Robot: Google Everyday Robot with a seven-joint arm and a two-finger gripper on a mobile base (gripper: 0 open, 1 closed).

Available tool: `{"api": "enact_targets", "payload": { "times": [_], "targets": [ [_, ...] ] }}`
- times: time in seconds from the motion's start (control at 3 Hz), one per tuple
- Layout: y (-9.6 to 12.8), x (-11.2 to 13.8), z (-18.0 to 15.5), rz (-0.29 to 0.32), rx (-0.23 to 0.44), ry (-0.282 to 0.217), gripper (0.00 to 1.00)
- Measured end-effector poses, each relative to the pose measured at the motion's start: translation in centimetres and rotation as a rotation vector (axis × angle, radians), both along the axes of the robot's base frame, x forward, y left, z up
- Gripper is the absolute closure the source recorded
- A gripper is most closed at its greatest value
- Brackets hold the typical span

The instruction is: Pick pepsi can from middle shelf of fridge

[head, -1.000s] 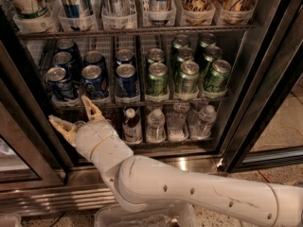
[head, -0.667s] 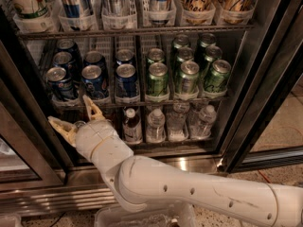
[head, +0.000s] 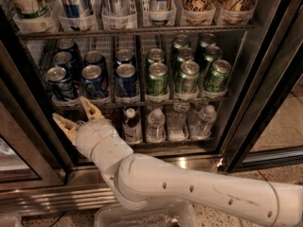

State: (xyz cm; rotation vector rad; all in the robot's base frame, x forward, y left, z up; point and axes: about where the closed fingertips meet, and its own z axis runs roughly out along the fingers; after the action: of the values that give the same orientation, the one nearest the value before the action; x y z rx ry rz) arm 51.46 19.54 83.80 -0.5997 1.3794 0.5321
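Observation:
The fridge (head: 265,79) stands open with dark door frames. Its middle shelf (head: 142,100) holds rows of dark blue pepsi cans (head: 94,82) on the left and green cans (head: 187,77) on the right. My gripper (head: 73,113) is open and empty, its two tan fingers (head: 90,109) spread. It sits just below the front edge of the middle shelf, under the leftmost blue cans, touching none of them. My white arm (head: 189,188) runs from the lower right up to it.
The top rack holds tall cans (head: 161,4) in clear trays. The bottom rack holds a dark bottle (head: 131,124) and clear water bottles (head: 180,122). A steel base panel (head: 42,197) lies below. The left door frame (head: 28,112) stands close to the gripper.

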Motion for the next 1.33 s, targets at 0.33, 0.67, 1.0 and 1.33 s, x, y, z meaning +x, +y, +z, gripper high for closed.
{"api": "enact_targets", "payload": {
  "times": [0.33,0.67,1.0,1.33],
  "targets": [
    [0.5,0.6,-0.3,0.006,-0.026,0.005,0.21],
    [0.9,1.2,-0.5,0.009,-0.035,0.006,0.20],
    [1.2,1.9,-0.4,0.012,-0.035,0.000,0.30],
    [1.6,2.6,-0.3,0.020,-0.034,-0.004,0.32]
  ]
}}
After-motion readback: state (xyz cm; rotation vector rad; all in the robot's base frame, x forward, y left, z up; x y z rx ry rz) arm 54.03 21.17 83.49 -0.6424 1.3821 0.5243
